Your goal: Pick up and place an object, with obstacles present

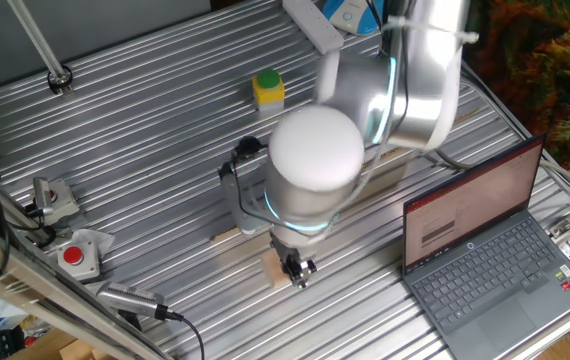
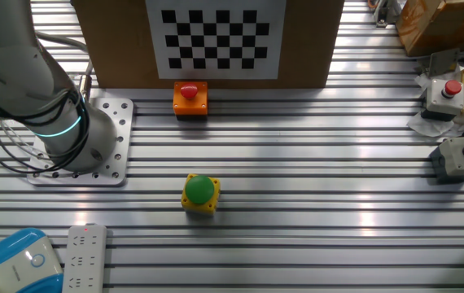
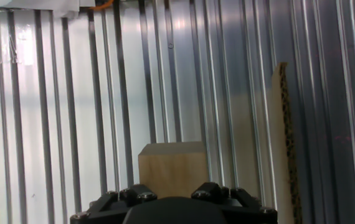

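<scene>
The small pale tan wooden block (image 1: 275, 270) lies on the ribbed metal table near its front edge. My gripper (image 1: 299, 272) hangs straight down near the block but well above it, not touching it. Its dark fingers are small and partly hidden by the arm, so I cannot tell how far apart they are. In the hand view the block (image 3: 172, 165) sits just ahead of the hand's black body (image 3: 174, 210), and the dark fingertips show on either side of that body. The gripper and the block are out of the other fixed view.
A long thin wooden strip (image 1: 227, 237) lies just behind the block and also shows in the hand view (image 3: 283, 130). A green button on a yellow box (image 1: 268, 88), an orange box with a red button (image 2: 190, 97), an open laptop (image 1: 495, 250) and red button boxes (image 1: 77, 256) stand around.
</scene>
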Motion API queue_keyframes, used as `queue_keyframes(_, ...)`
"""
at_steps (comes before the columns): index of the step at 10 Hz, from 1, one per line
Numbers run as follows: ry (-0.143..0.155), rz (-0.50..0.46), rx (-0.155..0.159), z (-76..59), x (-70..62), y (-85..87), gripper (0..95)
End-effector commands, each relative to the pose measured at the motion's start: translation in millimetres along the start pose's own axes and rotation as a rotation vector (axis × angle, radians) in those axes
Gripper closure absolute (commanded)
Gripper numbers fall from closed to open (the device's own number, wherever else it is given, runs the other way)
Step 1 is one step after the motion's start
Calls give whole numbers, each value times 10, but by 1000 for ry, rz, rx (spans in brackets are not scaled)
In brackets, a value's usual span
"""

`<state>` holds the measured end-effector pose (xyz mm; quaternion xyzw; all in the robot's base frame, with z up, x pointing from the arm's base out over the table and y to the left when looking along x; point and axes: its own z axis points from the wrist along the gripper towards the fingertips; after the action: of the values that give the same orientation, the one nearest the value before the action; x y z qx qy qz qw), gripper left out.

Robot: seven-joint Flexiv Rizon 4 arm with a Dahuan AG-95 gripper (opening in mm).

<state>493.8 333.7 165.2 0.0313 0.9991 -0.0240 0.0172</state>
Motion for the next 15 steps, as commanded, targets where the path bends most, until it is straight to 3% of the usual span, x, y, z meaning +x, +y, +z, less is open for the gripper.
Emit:
queue_keyframes(1, -14, -5, 15, 151, 13, 7, 950)
queue_keyframes(4, -18, -6, 19, 365, 53, 35, 950)
queue_keyframes(10, -21, -24, 9, 647, 123, 44, 950)
queue_keyframes(15, -45, -43, 2, 819, 156, -10, 950)
